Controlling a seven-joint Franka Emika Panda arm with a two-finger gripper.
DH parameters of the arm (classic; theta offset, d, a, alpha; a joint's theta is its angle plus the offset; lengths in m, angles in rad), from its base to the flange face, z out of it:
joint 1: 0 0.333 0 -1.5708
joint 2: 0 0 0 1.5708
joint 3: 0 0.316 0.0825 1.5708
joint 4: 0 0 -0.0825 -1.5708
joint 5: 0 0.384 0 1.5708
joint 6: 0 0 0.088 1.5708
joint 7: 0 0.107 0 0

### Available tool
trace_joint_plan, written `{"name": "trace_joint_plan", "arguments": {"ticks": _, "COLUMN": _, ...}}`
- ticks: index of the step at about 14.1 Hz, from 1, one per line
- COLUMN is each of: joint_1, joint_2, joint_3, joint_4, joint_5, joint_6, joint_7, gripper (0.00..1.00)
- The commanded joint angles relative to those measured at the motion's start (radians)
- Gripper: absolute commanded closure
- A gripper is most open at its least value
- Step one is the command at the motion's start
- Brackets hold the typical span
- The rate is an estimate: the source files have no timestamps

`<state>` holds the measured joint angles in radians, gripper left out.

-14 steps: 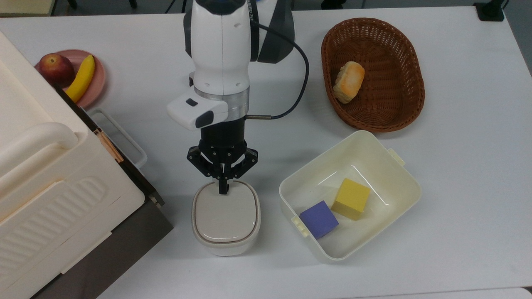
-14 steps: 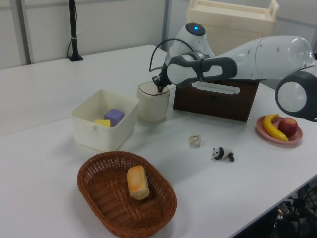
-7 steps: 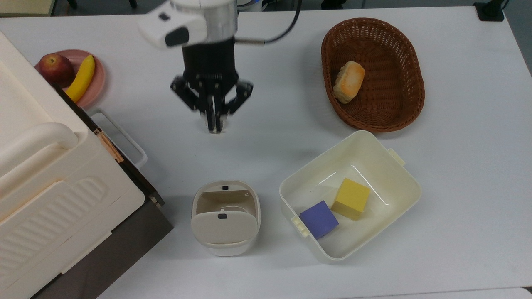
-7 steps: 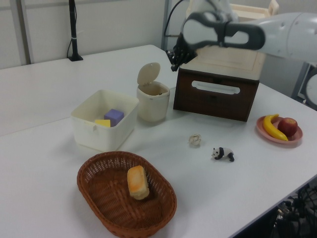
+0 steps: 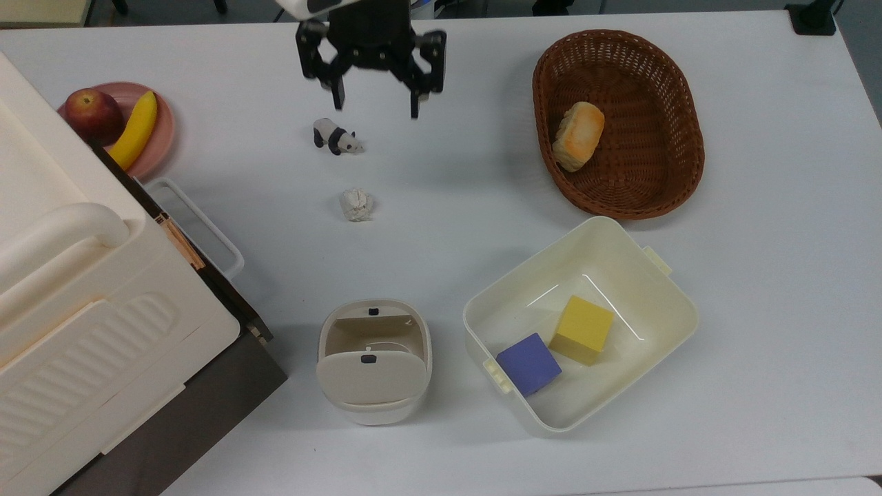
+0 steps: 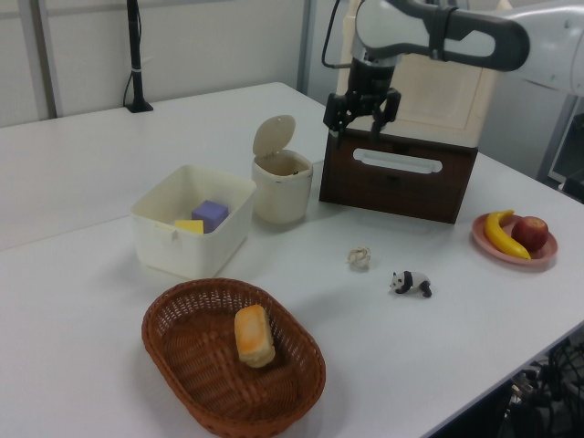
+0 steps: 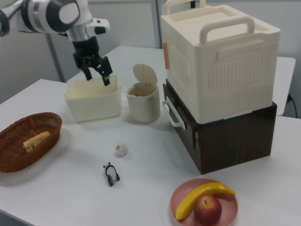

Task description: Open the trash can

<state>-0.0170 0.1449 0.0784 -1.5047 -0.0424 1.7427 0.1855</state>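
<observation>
White and wide, the surface (image 5: 758,310) carries the small cream plastic trash can (image 5: 374,362) at six o'clock in the top view, just beside the cream rectangular tub (image 5: 679,324) holding a purple cube (image 5: 528,363) and a yellow cube (image 5: 583,328). A second ago the black two-finger claw (image 5: 375,95) pressed on the can's rim with the lid flat; now the hinged lid (image 6: 274,136) stands tipped up, the hollow inside exposed. The claw has risen and withdrawn to twelve o'clock, its fingers spread apart and holding nothing, above a small panda figurine (image 5: 336,137) and a crumpled paper ball (image 5: 357,204). Judging by the raised lid, the opening looks done.
</observation>
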Motion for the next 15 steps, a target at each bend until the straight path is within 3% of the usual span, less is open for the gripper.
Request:
{"name": "trace_joint_plan", "arguments": {"ticks": 1, "joint_1": 0.064, "joint_2": -0.143, "joint_3": -0.081, "joint_4": -0.113, "joint_5": 0.009, "joint_6": -0.055, "joint_7": -0.004, "gripper": 0.00}}
{"name": "trace_joint_plan", "arguments": {"ticks": 3, "joint_1": 0.130, "joint_2": -0.163, "joint_3": -0.156, "joint_4": -0.134, "joint_5": 0.015, "joint_6": -0.054, "joint_7": -0.029, "gripper": 0.00}}
{"name": "trace_joint_plan", "arguments": {"ticks": 15, "joint_1": 0.100, "joint_2": -0.168, "joint_3": -0.184, "joint_4": -0.089, "joint_5": 0.099, "joint_6": -0.103, "joint_7": -0.133, "gripper": 0.00}}
